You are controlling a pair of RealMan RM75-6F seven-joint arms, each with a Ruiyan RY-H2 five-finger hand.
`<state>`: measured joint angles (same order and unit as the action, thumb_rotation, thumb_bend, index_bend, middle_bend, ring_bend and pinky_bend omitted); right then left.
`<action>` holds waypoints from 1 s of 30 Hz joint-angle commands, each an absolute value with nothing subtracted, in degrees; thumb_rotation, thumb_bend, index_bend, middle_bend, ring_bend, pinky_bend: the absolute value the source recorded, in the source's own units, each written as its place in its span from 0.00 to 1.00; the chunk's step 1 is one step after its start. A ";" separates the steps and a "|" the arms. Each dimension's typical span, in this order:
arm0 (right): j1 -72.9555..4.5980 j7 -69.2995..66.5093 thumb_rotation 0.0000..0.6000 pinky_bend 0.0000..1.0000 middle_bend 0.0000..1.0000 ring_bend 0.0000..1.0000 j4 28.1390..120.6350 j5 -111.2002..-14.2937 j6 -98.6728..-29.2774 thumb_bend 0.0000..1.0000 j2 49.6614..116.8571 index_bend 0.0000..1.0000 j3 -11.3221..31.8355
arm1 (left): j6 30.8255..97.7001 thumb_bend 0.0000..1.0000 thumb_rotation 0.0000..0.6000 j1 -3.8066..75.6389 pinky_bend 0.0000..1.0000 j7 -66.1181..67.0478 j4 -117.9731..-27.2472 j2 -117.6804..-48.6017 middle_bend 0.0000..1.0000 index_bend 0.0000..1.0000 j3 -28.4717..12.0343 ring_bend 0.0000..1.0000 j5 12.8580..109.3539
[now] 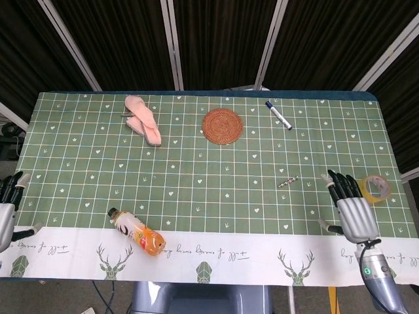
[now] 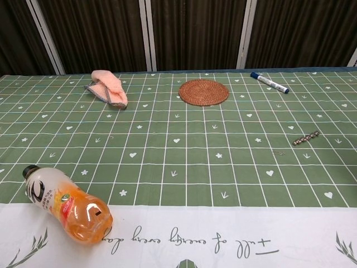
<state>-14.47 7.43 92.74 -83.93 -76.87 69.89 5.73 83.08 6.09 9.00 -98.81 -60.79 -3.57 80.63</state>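
Head cam sits high above the near edge, looking steeply down, so the whole table point(image 1: 196, 163) fits w/ both hands at the bottom corners. Chest cam is way lower and closer, facing fwd across the cloth toward the dark curtain point(image 2: 195, 33). Both share the bottle point(image 1: 136, 231), round mat point(image 1: 222, 125), pink cloth point(image 1: 143, 119), marker point(image 1: 278, 114).

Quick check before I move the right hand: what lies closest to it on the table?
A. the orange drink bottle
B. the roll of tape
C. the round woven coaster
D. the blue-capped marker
B. In the head view the roll of tape lies right beside the fingers of the right hand, while the bottle, marker and coaster lie well away from it.
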 commanded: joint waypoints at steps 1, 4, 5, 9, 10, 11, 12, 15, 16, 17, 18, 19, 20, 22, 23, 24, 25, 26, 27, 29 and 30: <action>-17.71 8.92 1.00 0.00 0.00 0.00 89.21 -83.46 -74.13 0.08 72.80 0.25 7.61 | 82.88 0.04 1.00 6.27 0.00 9.12 -98.74 -60.90 0.00 0.00 -3.67 0.00 80.56; -20.03 9.05 1.00 0.00 0.00 0.00 86.30 -83.17 -71.88 0.08 75.03 0.34 8.47 | 82.61 0.04 1.00 6.54 0.00 9.35 -98.63 -61.16 0.00 0.00 -3.82 0.00 80.44; -20.98 9.02 1.00 0.00 0.01 0.00 85.07 -82.80 -70.77 0.09 76.06 0.36 8.79 | 82.39 0.04 1.00 6.65 0.00 9.43 -98.56 -61.27 0.00 0.00 -3.81 0.00 80.34; -23.38 9.36 1.00 0.00 0.03 0.00 80.96 -81.39 -67.99 0.10 79.39 0.38 9.55 | 81.82 0.04 1.00 6.99 0.00 9.52 -98.11 -61.65 0.00 0.00 -3.94 0.00 79.96; -23.81 9.33 1.00 0.00 0.03 0.00 80.01 -81.02 -67.45 0.10 80.19 0.38 9.65 | 81.72 0.04 1.00 7.06 0.00 9.46 -97.99 -61.73 0.00 0.00 -4.00 0.00 79.86; -24.24 9.33 1.00 0.00 0.03 0.00 79.03 -80.68 -66.91 0.10 80.96 0.38 9.73 | 81.64 0.04 1.00 7.13 0.00 9.36 -97.88 -61.81 0.00 0.00 -4.07 0.00 79.76; -24.66 9.43 1.00 0.00 0.03 0.00 77.96 -80.36 -66.41 0.09 81.75 0.37 9.79 | 81.59 0.04 1.00 7.18 0.00 9.24 -97.78 -61.87 0.00 0.00 -4.15 0.00 79.67; -26.30 10.26 1.00 0.00 0.03 0.00 73.62 -79.06 -64.43 0.07 84.59 0.33 10.18 | 81.58 0.04 1.00 7.32 0.00 8.80 -97.48 -61.93 0.00 0.00 -4.45 0.00 79.40; -26.79 10.13 1.00 0.00 0.03 0.00 72.31 -78.45 -63.83 0.07 85.55 0.32 10.42 | 81.55 0.04 1.00 7.36 0.00 8.66 -97.41 -61.90 0.00 0.00 -4.53 0.00 79.30; -27.13 10.04 1.00 0.00 0.03 0.00 71.40 -77.95 -63.38 0.06 86.23 0.31 10.62 | 81.53 0.04 1.00 7.39 0.00 8.59 -97.32 -61.89 0.00 0.00 -4.61 0.00 79.18; -27.45 9.96 1.00 0.00 0.03 0.00 70.52 -77.51 -62.99 0.05 86.85 0.31 10.80 | 81.48 0.04 1.00 7.42 0.00 8.53 -97.22 -61.89 0.00 0.00 -4.66 0.00 79.05; -27.87 9.83 1.00 0.00 0.03 0.00 69.38 -77.08 -62.60 0.04 87.65 0.31 11.02 | 81.38 0.04 1.00 7.47 0.00 8.43 -97.13 -61.89 0.00 0.00 -4.74 0.00 78.85; -28.14 9.74 1.00 0.00 0.03 0.00 68.59 -76.89 -62.48 0.04 88.21 0.31 11.13 | 81.31 0.04 1.00 7.50 0.00 8.34 -97.08 -61.88 0.00 0.00 -4.79 0.00 78.73; -28.59 9.60 1.00 0.00 0.03 0.00 67.27 -76.68 -62.32 0.03 89.14 0.30 11.30 | 81.23 0.04 1.00 7.54 0.00 8.21 -96.96 -61.90 0.00 0.00 -4.93 0.00 78.46; -28.87 9.48 1.00 0.00 0.03 0.00 66.50 -76.58 -62.23 0.03 89.69 0.30 11.40 | 81.18 0.04 1.00 7.57 0.00 8.18 -96.89 -61.92 0.00 0.00 -4.98 0.00 78.31; -29.14 9.30 1.00 0.00 0.03 0.00 65.76 -76.45 -62.09 0.03 90.21 0.29 11.50 | 81.13 0.04 1.00 7.59 0.00 8.14 -96.86 -61.94 0.00 0.00 -5.02 0.00 78.20; -29.41 9.13 1.00 0.00 0.03 0.00 65.06 -76.30 -61.92 0.03 90.72 0.29 11.59 | 81.13 0.04 1.00 7.61 0.00 8.12 -96.83 -61.96 0.00 0.00 -5.07 0.00 78.12; -29.57 9.00 1.00 0.00 0.03 0.00 64.62 -76.19 -61.81 0.03 91.04 0.29 11.66 | 81.13 0.04 1.00 7.63 0.00 8.13 -96.81 -61.98 0.00 0.00 -5.09 0.00 78.08; -29.79 8.76 1.00 0.00 0.03 0.00 64.00 -75.99 -61.68 0.03 91.55 0.29 11.78 | 81.08 0.04 1.00 7.66 0.00 8.18 -96.77 -62.00 0.00 0.00 -5.10 0.00 78.03; -30.22 8.45 1.00 0.00 0.03 0.00 62.66 -75.64 -61.44 0.03 92.55 0.29 11.97 | 81.00 0.04 1.00 7.73 0.00 8.30 -96.73 -62.07 0.00 0.00 -5.12 0.00 77.93; -30.44 8.38 1.00 0.00 0.03 0.00 61.90 -75.48 -61.33 0.03 93.05 0.29 12.05 | 80.96 0.04 1.00 7.76 0.00 8.34 -96.75 -62.09 0.00 0.00 -5.14 0.00 77.87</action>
